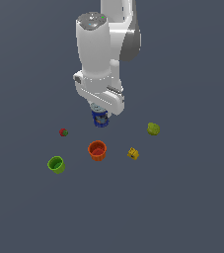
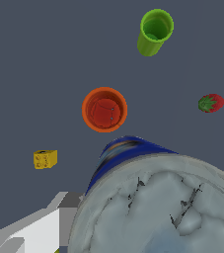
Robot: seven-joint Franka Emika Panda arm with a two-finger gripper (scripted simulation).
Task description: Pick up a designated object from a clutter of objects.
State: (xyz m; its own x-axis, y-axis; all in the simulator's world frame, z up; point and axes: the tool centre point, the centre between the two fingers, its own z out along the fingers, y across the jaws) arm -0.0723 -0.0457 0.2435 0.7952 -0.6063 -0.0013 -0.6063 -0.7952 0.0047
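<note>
Directly beneath the tool (image 1: 100,114), the blue can (image 1: 100,120) sits; jaw state unclear.

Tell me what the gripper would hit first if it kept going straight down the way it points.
The blue can. The gripper points down right over it, and the wrist view shows the can's grey top filling the near field. Whether they already touch is unclear.

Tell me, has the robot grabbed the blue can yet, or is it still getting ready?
Done: the arm has reached the blue can, and the gripper sits right on top of it. The can's grey top fills the wrist view. In hand: closing on the can; the fingers are hidden, so the grip is unclear. Left: lifting it away from the orange cup and green cup.
</note>
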